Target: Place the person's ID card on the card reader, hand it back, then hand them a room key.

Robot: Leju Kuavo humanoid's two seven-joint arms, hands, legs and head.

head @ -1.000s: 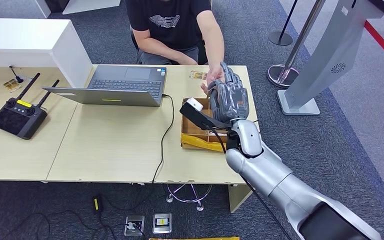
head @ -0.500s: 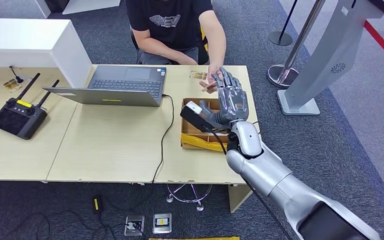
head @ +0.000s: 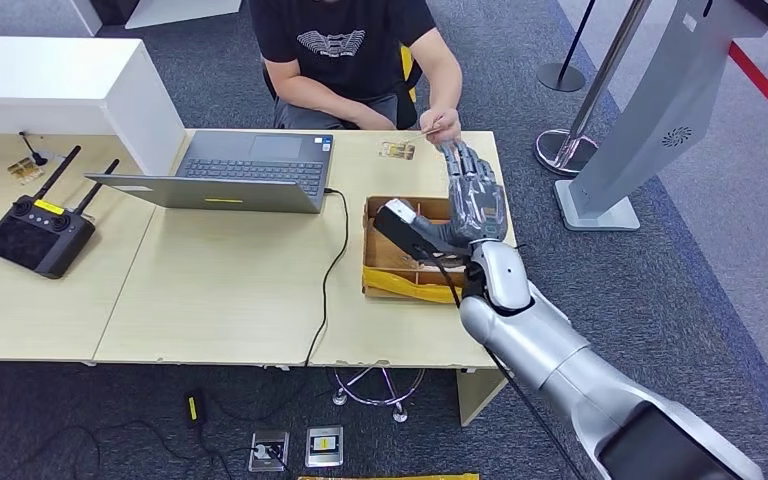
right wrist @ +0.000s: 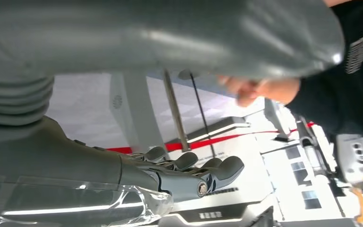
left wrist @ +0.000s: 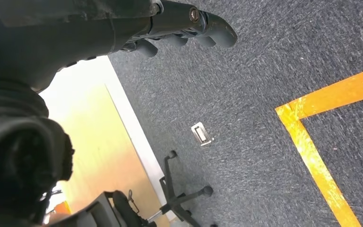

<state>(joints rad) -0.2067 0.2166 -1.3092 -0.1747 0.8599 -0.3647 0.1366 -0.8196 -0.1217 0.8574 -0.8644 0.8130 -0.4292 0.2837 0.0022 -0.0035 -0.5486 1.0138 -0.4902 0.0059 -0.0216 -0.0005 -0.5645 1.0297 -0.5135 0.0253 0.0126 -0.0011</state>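
Note:
My right hand (head: 473,196) hovers over the far right end of the table with its fingers stretched out and nothing in it. In the right wrist view its dark fingers (right wrist: 194,171) lie apart from the thumb, with an empty gap between. Just beyond it, the person's hand (head: 444,126) pinches a small tan card (head: 427,131) clear of my fingers. A small flat device with a card on it (head: 396,150), possibly the card reader, lies on the table by the laptop. My left hand (left wrist: 170,23) hangs over the carpet, holding nothing.
An open wooden box (head: 378,262) with yellow cloth sits under my right forearm. A laptop (head: 245,172) with a trailing black cable stands mid-table, and a black remote controller (head: 35,232) lies at the left. A grey kiosk stand (head: 650,110) and stanchion posts rise to the right.
The person took the card at my right hand's fingertips and drew it back toward their body. My right hand stays outstretched and empty.

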